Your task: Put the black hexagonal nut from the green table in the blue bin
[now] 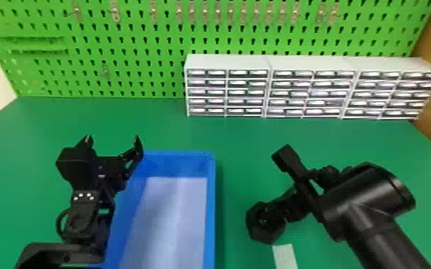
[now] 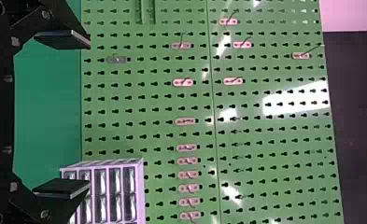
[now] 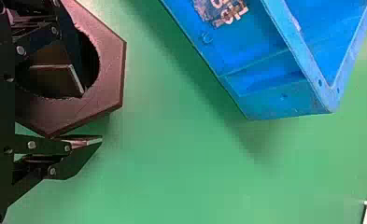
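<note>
Green table (image 1: 240, 139) below, right gripper (image 3: 88, 115) grips the nut (image 1: 266, 233) by its wall; transfer step, likely: lift over the bin (image 1: 210, 214), release. Left gripper (image 2: 88, 114): open.

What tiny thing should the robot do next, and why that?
I'd have the right gripper raise the nut a little before carrying it left. One finger is inside the nut's hole and the other at its outer edge, which looks like a grip. The nut is right of the blue bin, whose raised wall would likely block a low sideways move.
</note>
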Available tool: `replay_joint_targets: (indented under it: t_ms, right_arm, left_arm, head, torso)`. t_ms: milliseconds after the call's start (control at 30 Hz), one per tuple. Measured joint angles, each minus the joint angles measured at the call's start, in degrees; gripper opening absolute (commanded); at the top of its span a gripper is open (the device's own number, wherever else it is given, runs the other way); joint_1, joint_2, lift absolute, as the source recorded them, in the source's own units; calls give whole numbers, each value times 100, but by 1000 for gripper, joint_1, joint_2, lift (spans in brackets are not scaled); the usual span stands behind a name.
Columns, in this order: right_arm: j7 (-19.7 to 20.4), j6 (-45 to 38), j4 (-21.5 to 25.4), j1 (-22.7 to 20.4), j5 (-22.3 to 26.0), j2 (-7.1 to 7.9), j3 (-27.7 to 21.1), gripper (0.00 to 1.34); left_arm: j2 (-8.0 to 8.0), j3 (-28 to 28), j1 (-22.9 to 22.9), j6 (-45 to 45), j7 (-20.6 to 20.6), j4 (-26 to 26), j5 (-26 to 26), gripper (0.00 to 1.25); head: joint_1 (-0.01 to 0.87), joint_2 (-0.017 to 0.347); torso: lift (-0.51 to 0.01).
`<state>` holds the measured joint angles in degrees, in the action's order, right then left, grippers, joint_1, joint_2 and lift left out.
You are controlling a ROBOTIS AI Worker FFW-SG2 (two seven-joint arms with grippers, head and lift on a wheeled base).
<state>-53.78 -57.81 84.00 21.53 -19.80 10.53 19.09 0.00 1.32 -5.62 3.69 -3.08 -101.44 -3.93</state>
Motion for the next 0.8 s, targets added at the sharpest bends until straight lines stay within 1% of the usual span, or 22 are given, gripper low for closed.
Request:
replay_joint_targets:
  t_ms: [33,167,600,800]
  right_arm:
    - [-1,-6,15,-2,3,6,-7,477]
    - [-7,-58,122,-8,-12,31,-65,334]
    - [-30,-134,285,-36,-99,34,-226,331]
    - [-111,-158,464,-60,-207,36,-431,331]
  left_arm:
    - [0,0,2,0,0,0,-1,1029]
    - [0,0,7,0,0,2,-3,1029]
    - [0,16,9,0,0,2,-3,1029]
    - [0,17,9,0,0,2,-3,1029]
  head:
    - [657,57]
    - [657,57]
    - [657,57]
    - [657,57]
  torso:
    - [-95]
    - [-95]
    - [-95]
    - [-95]
